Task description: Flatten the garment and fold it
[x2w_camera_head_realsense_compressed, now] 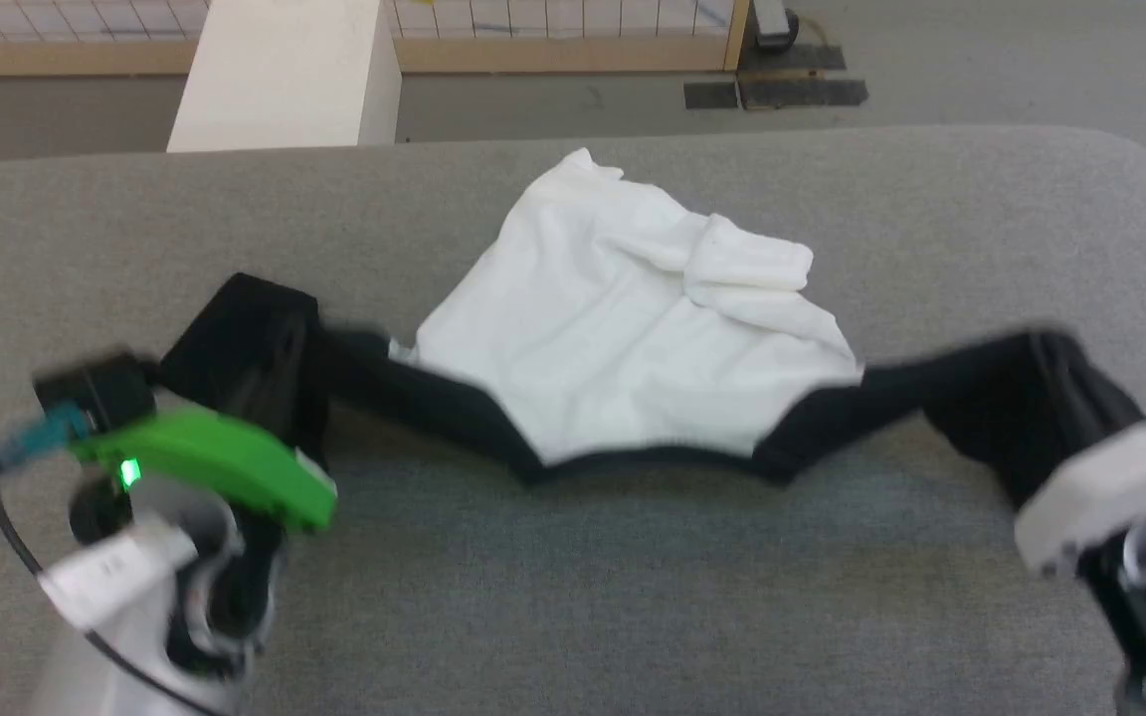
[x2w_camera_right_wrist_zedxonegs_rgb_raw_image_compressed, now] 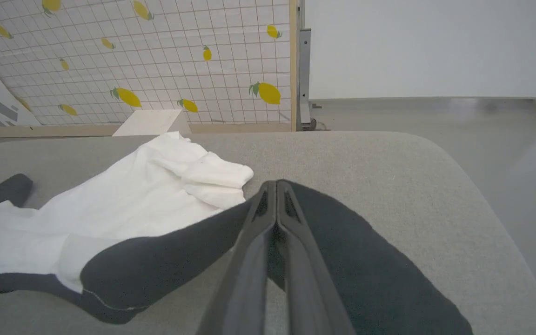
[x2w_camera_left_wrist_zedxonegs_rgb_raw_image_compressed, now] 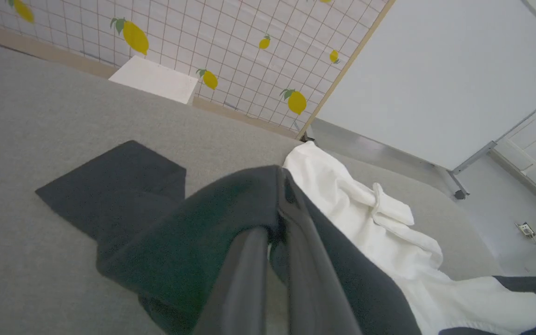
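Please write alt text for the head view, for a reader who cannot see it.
A white T-shirt with black sleeves lies crumpled on a grey surface, its collar edge nearest the camera. The left claw and right claw, blurred at the lower corners, each pinch a sleeve and hold it out sideways.

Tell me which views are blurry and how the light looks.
Head view: motion blur smears the left arm, the right arm and the shirt sleeves. Left wrist view: the left gripper is soft, close to the lens. Right wrist view: sharpest, even light, faint glare on the floor.
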`<state>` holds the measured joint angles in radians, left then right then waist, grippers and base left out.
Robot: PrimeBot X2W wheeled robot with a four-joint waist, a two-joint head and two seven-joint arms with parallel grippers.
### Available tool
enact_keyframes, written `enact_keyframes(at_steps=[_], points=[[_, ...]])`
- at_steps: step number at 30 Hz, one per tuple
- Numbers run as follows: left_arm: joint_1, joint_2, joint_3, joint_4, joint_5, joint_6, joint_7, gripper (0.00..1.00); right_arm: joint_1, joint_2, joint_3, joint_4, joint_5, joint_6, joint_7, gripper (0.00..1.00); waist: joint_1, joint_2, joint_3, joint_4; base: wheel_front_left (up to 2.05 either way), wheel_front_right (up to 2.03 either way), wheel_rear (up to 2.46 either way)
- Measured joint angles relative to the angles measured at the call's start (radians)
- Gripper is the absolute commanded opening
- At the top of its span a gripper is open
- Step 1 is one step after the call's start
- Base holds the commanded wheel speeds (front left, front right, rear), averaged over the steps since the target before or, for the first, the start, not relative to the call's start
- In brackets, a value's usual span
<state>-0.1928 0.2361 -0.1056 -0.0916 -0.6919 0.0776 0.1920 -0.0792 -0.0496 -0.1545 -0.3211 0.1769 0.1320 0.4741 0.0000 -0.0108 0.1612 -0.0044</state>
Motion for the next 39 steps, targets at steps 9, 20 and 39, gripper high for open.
enact_keyframes(at_steps=[9, 20, 39], points=[[-0.444, 0.075, 0.033, 0.02, -0.03, -0.01, 0.125, 0.0, -0.494, -0.087, 0.055, 0.096, -0.072, 0.0, 0.117, 0.0, 0.0, 0.0, 0.131, 0.0, 0.0, 0.0, 0.0], [-0.921, 0.177, 0.083, 0.156, 0.054, 0.025, 0.112, 0.0, -1.118, -0.202, 0.167, 0.35, -0.146, 0.0, 0.092, 0.0, 0.0003, 0.0, 0.349, -0.024, 0.0, 0.0, 0.0], [-1.237, 0.197, 0.158, 0.47, 0.047, -0.058, -0.141, 0.0, -1.495, -0.154, 0.172, 0.649, -0.257, 0.001, -0.197, 0.0, 0.0001, 0.0, 0.483, -0.056, 0.0, 0.0, 0.0]])
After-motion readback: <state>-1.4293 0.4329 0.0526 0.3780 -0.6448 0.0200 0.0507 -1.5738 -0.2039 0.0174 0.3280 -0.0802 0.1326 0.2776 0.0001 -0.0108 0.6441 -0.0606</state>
